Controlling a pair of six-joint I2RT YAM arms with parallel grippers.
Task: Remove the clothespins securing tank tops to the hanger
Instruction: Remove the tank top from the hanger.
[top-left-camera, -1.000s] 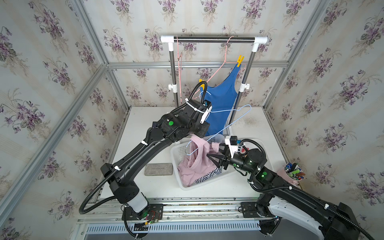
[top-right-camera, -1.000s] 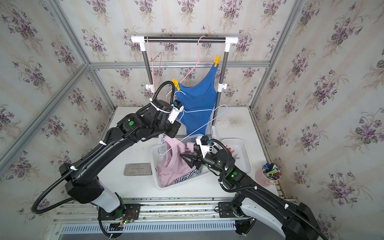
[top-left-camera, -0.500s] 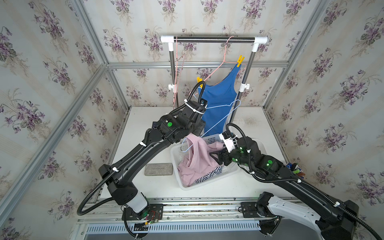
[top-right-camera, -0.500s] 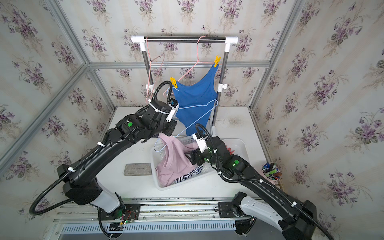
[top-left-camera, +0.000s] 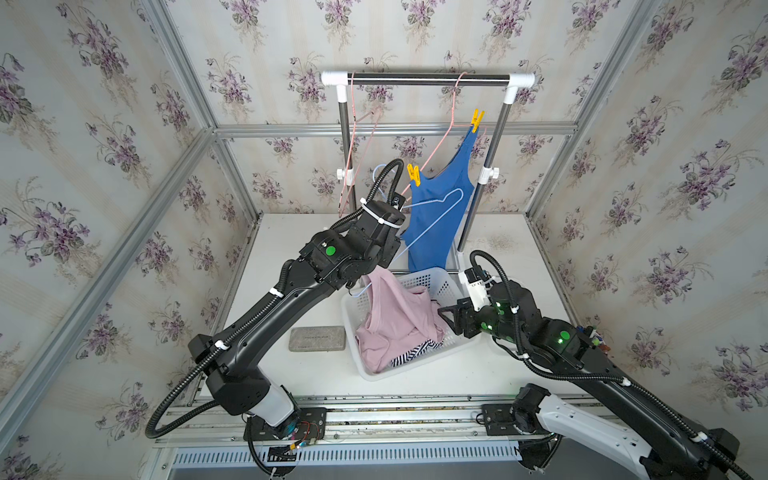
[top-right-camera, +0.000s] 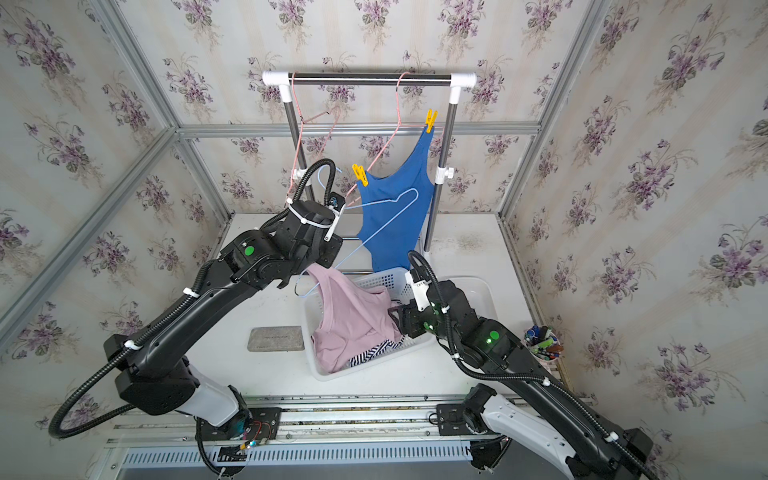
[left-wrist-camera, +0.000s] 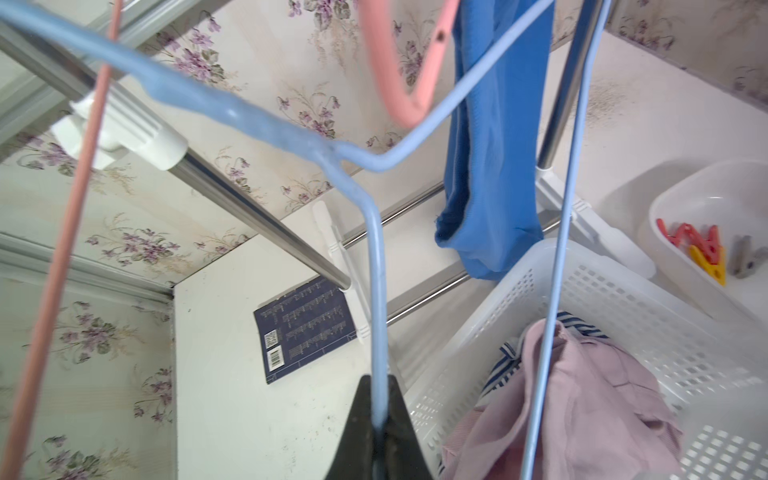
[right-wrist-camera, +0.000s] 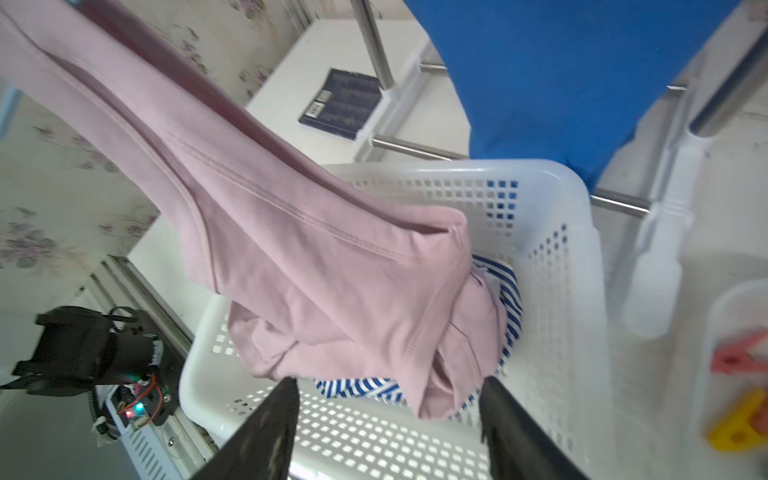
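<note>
Left gripper clamps the light-blue hanger; right gripper stands wide, empty, beside the pink tank top draped into the basket.

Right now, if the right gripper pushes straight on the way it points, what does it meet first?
Most likely the pink tank top draped into the white basket: the right gripper, fingers open, aims at its bunched edge, with the striped top just beneath. Depth is hard to judge.

Pink tank top drapes across the basket; free room lies along its front wall.
</note>
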